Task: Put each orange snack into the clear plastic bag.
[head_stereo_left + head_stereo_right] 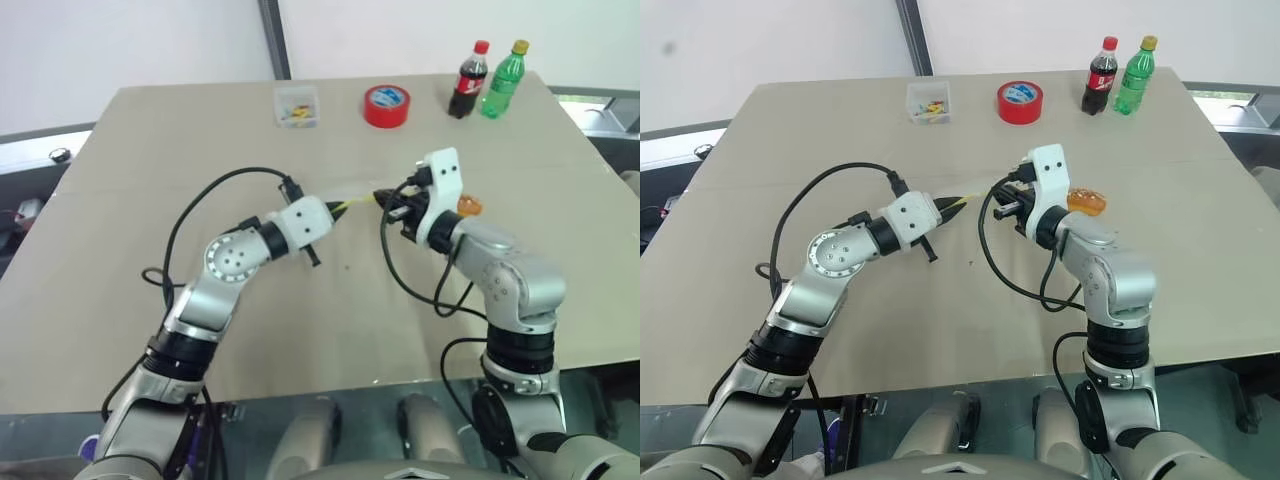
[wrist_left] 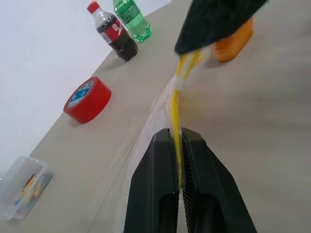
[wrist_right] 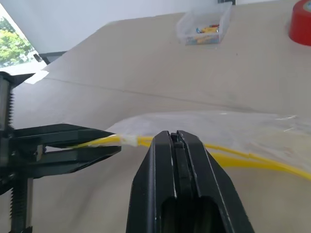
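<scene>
I am holding the clear plastic bag (image 2: 160,104) stretched between my two grippers above the middle of the table (image 1: 150,150). My left gripper (image 2: 179,145) is clenching the bag's yellow seal strip (image 2: 176,111) at its left end, and my right gripper (image 3: 176,141) is pinching shut on the same strip further right. One orange snack (image 1: 1086,202) is lying on the table just right of my right wrist. At the far edge are sitting a small clear box (image 1: 297,105), a red tape roll (image 1: 386,105), a cola bottle (image 1: 467,80) and a green bottle (image 1: 503,79).
</scene>
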`<move>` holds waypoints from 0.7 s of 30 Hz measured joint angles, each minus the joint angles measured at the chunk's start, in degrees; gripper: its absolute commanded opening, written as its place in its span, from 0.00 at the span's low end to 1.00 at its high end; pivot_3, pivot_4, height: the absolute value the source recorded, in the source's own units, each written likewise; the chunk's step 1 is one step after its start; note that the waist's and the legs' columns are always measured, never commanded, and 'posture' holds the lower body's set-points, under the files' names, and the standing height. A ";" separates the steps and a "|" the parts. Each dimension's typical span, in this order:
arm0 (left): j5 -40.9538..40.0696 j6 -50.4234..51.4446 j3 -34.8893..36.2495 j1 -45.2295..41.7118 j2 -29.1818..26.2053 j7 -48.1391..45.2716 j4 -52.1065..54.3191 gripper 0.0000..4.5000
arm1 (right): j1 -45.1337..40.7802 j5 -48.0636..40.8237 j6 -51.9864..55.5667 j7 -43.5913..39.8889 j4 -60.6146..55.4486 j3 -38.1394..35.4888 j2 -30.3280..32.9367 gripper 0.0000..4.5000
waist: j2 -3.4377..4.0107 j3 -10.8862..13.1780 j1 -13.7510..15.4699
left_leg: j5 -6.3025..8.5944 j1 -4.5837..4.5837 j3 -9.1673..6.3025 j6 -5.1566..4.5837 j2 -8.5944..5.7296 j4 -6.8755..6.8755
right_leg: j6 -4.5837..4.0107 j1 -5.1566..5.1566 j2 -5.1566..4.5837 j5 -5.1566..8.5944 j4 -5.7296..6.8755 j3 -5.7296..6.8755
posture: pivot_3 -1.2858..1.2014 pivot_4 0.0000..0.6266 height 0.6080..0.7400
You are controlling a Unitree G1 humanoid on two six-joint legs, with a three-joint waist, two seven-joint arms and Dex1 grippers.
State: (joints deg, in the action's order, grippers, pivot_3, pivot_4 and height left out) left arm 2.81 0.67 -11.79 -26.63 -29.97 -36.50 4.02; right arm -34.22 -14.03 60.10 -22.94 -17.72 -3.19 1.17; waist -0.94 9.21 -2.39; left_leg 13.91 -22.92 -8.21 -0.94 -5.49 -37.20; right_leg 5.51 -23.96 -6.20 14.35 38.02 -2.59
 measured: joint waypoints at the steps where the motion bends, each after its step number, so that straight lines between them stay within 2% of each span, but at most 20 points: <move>1: -0.01 0.32 0.01 0.02 0.12 0.00 0.44 0.00 | 0.00 0.09 -0.65 0.39 1.16 0.85 0.51 0.01 | 0.00 0.00 -0.03 | 0.00 0.00 0.00 0.00 0.00 0.00 | 0.00 0.00 0.01 0.00 0.01 0.00 | 0.52 0.24 1.00; 7: -0.12 2.00 0.13 0.34 0.16 -0.03 2.31 0.00 | 0.08 -0.04 -2.72 1.17 3.76 2.25 2.57 0.01 | 0.00 0.00 -0.02 | 0.00 0.00 0.01 0.00 0.00 0.00 | 0.00 0.00 0.01 0.00 0.00 -0.01 | 0.52 0.24 1.00; 10: -0.10 3.63 0.36 0.62 0.14 -0.01 2.40 0.00 | 0.24 -2.29 -2.68 1.53 3.94 0.48 1.89 0.01 | 0.00 0.00 -0.02 | 0.00 0.00 0.00 0.00 0.01 0.00 | 0.00 0.00 0.02 0.00 0.00 0.00 | 0.52 0.24 1.00; 15: 0.03 4.45 1.14 0.62 -0.13 0.03 2.43 0.00 | 1.07 -7.70 -0.19 0.68 -1.31 -2.14 3.64 0.01 | 0.00 0.00 0.06 | 0.00 0.00 0.00 -0.01 0.00 0.00 | 0.00 0.02 0.00 0.00 -0.02 0.00 | 0.52 0.24 1.00; 21: 0.36 5.37 1.32 0.65 -0.19 0.02 3.07 0.00 | 2.47 -10.82 1.09 0.29 -4.02 -1.59 6.91 0.01 | 0.00 0.00 -0.12 | 0.00 0.01 0.02 -0.01 0.03 0.01 | 0.00 0.01 0.02 0.00 0.00 -0.01 | 0.52 0.24 1.00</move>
State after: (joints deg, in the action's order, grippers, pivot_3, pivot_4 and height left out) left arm 3.17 6.04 -10.47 -25.97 -30.16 -36.48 7.10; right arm -31.74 -24.85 61.18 -22.65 -21.74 -4.78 8.08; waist -0.94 9.20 -2.51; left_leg 13.91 -22.90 -8.19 -0.94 -5.46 -37.20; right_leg 5.51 -23.95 -6.18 14.35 38.03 -2.60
